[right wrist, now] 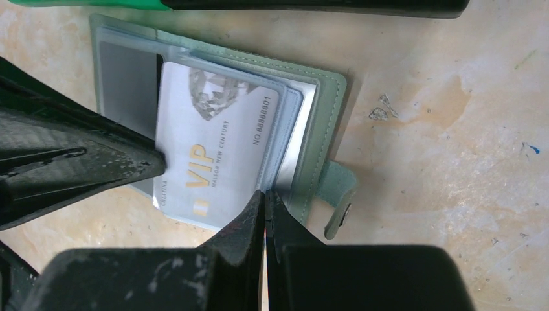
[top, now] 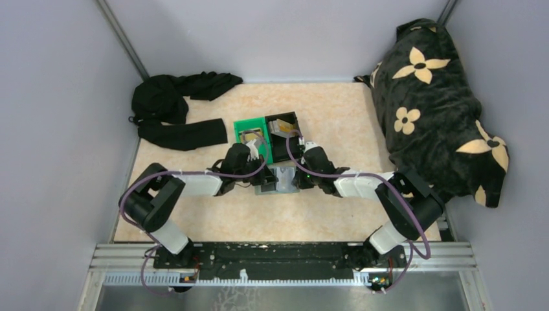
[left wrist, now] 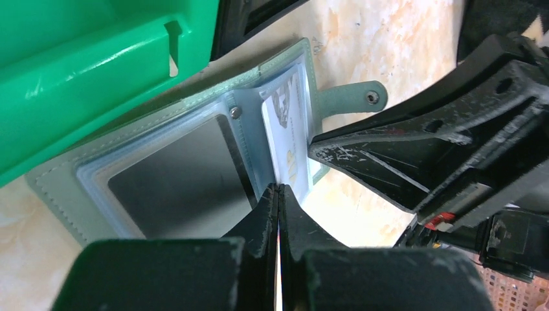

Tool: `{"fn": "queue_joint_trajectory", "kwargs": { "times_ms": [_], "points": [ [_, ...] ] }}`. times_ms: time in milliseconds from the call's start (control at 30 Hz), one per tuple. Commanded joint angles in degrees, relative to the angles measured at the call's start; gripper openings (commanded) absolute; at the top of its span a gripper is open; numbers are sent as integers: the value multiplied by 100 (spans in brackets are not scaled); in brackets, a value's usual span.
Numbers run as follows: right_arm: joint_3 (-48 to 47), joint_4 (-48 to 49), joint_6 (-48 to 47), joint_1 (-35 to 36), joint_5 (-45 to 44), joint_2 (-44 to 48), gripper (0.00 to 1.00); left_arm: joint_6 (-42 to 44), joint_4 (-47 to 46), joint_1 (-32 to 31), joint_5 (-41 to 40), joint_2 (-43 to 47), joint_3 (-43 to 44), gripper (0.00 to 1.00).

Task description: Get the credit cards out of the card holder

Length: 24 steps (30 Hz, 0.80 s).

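The pale marbled table (top: pixel 324 116) takes up most of what I see, with a big black flowered blanket (top: pixel 434 103) heaped along its right side and a black cloth (top: pixel 175 110) bunched at the far left. Both arms reach in to the middle, just in front of a green bin (top: pixel 243 123) and a black bin (top: pixel 283 116) standing side by side. Between the two wrists the card holder (right wrist: pixel 324 97) lies opened out on the table, its snap tab (right wrist: pixel 340 194) sticking out on the side away from the left arm. One pale credit card (right wrist: pixel 220 142), marked VIP, sits in a clear sleeve. Its long axis runs parallel to the spine and roughly in line with the right gripper's fingers, and its near short end seems to stand a little proud of the sleeves. The right gripper (right wrist: pixel 264 197) is pinched fully together with nothing between its fingers, its tip down at the holder's near edge, just beside the card's tab-side long edge (a hold-down, by the look of it). The left gripper (left wrist: pixel 278 194) has its jaws closed tight too, and its tip touches the card's spine-side long edge. I cannot tell whether it has that edge nipped. So the card lies between the two tips, and I'd judge the left arm to be the one placed to draw it out sideways.
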<state>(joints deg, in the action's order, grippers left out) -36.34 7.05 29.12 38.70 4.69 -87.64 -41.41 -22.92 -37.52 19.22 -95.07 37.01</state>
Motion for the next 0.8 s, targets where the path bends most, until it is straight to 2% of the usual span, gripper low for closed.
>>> {"fn": "queue_joint_trajectory", "kwargs": {
  "times_ms": [0,667,767],
  "points": [
    [80,261,-7,-82,64,-26,0,200,152,39,-113,493,-102,0],
    [142,253,-91,-306,110,59,0,611,1327,269,-444,1846,-286,0],
    [115,247,-107,-318,169,124,0,621,1265,297,-427,2030,-351,0]
  ]
}}
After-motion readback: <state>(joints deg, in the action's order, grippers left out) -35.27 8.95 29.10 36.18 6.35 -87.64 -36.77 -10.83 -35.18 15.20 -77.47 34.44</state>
